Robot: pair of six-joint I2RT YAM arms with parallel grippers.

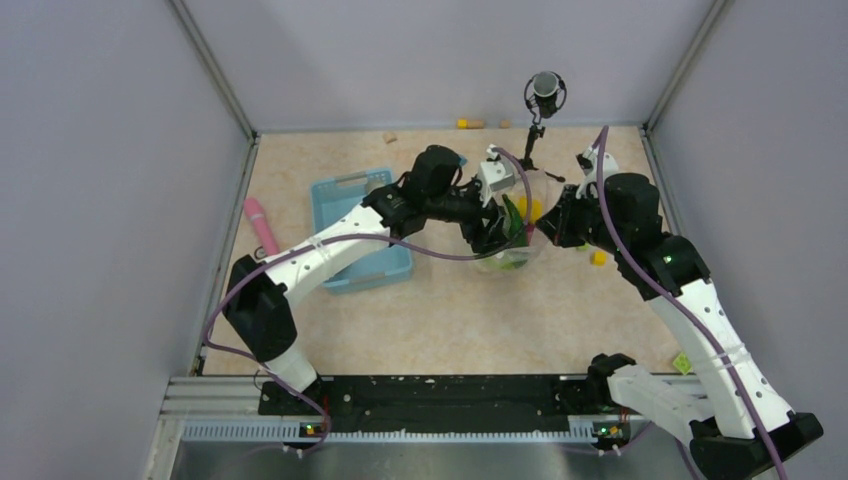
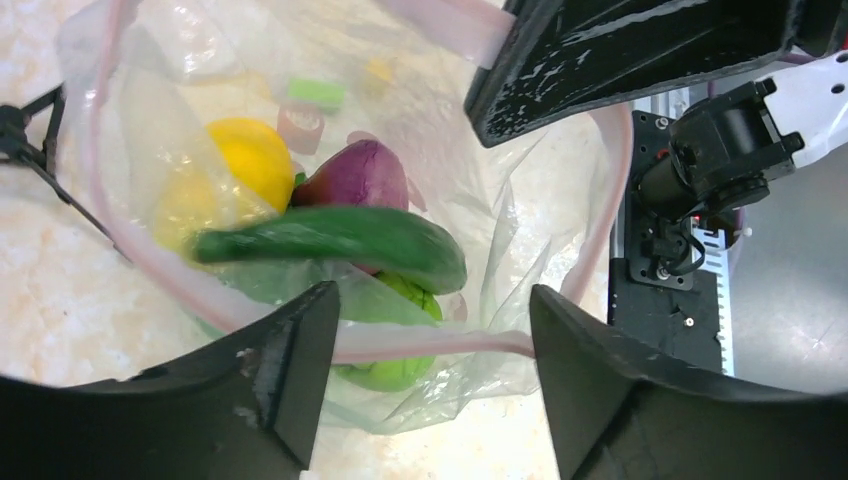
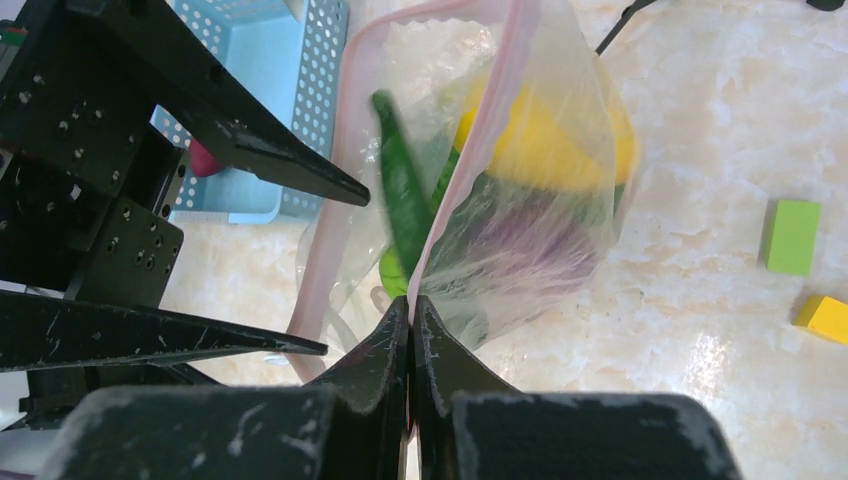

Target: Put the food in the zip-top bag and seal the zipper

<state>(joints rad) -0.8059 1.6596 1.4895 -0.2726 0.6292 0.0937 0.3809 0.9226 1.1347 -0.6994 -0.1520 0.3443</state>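
Presently on the desk (image 1: 450,320):

- Bag (image 1: 512,262): clear crinkly plastic, standing mouth-up near the middle of the desk, just right of the blue basket (image 1: 352,188). The mouth gapes, and the pink zipper strip (image 2: 440,346) runs round it in an unsealed loop.
- Food, all inside the bag except a red piece still in the blue basket: a yellow citrus (image 2: 255,155); a purple piece (image 2: 355,175) touching it; a dark green cucumber (image 2: 340,240) just let go and dropping in, slightly blurred. A lighter green piece (image 2: 395,372) sits beneath; it may be a lime or lettuce, but the plastic makes that hard to tell.
- Left hand (image 2: 432,300): directly above the bag's mouth, fingers spread wide with nothing between them.
- Right hand (image 3: 410,312): at the bag's right edge, fingers pressed fully together on the zipper strip, pinching the rim and holding that side up.
- Loose items outside the bag: a green block (image 3: 792,235) and a yellow block (image 3: 825,318) on the desk to the right, and a pink stick (image 1: 262,225) left of the basket.
- A small black stand (image 1: 540,100) at the far edge, behind the bag.
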